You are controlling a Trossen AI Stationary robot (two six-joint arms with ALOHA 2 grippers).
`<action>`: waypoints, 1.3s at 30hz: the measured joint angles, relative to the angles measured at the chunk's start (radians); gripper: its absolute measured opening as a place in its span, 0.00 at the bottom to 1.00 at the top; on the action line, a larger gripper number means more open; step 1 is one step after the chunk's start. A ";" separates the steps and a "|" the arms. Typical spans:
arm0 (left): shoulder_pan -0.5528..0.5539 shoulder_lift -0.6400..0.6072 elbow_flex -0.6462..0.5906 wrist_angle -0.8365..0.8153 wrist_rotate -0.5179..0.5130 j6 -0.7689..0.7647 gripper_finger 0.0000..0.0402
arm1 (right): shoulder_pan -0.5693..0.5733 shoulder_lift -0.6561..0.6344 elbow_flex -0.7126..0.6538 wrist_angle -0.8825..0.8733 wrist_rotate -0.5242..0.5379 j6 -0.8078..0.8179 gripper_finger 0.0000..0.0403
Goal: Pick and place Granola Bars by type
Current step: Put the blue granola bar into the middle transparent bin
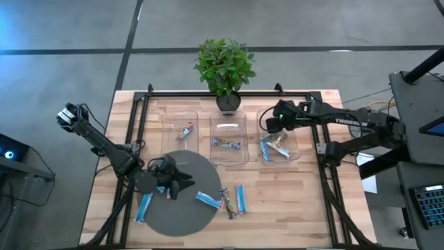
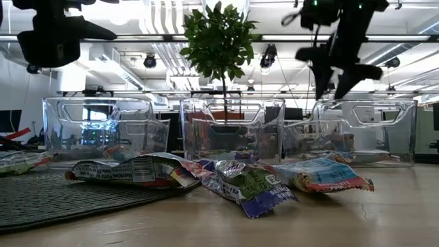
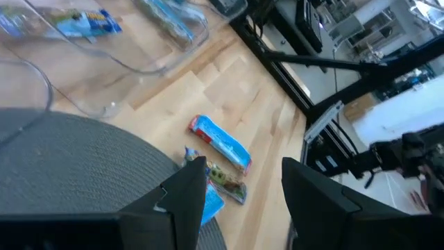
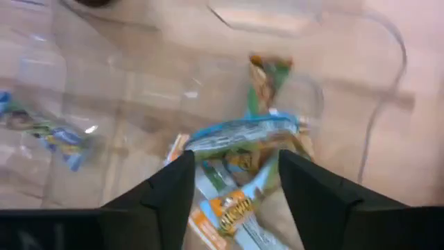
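Your left gripper (image 1: 173, 186) hovers over the round grey mat (image 1: 182, 219) at the near left of the counter (image 1: 291, 201), jaws parted and holding nothing. The unsorted granola bars (image 1: 207, 201) lie just to its right: a blue one on the mat's right side, a multicoloured one (image 1: 228, 207) at the mat's edge, and another blue bar (image 1: 240, 198) on bare wood beyond. In the left wrist view these lie ahead of the spread jaws, the blue bar (image 3: 220, 142) with its long axis slanted across the line of approach, so you would likely need to turn the wrist to close across its narrow width. One more blue bar (image 1: 143, 207) lies at the mat's near-left edge. Your left arm is clearly the nearer one for all of these. Your right gripper (image 1: 272, 123) hangs over the right tray (image 1: 294, 154) at the far side, jaws open and empty, with bars (image 4: 239, 149) piled in the tray directly beneath. The left tray (image 1: 168, 119) and the middle tray (image 1: 241, 154) each hold a bar.
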 joint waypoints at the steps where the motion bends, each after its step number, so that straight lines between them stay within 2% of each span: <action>1: -0.001 0.000 0.000 -0.001 0.017 -0.004 0.42 | 0.014 0.000 0.011 0.009 0.010 -0.026 0.51; 4: -0.013 0.000 0.000 -0.039 0.065 -0.054 0.42 | 0.064 -0.002 0.050 0.053 0.009 -0.168 0.56; 7: -0.039 0.002 0.000 -0.153 0.073 -0.206 0.42 | 0.136 -0.004 0.092 0.068 0.052 -0.255 0.59; 12: -0.095 0.040 0.062 -0.465 0.088 -0.536 0.41 | 0.236 -0.002 0.126 0.067 0.112 -0.239 0.61; 18: -0.109 0.166 0.209 -0.759 0.276 -0.776 0.41 | 0.285 -0.002 0.128 0.064 0.106 -0.152 0.61; 28: -0.130 0.384 0.377 -0.842 0.479 -0.833 0.41 | 0.295 -0.002 0.125 0.064 0.104 -0.143 0.61; 36: -0.236 0.450 0.422 -0.846 0.476 -1.028 0.41 | 0.308 -0.002 0.124 0.063 0.018 -0.176 0.61; 39: -0.269 0.456 0.420 -0.844 0.446 -1.106 0.41 | 0.328 -0.002 0.123 0.064 0.011 -0.185 0.61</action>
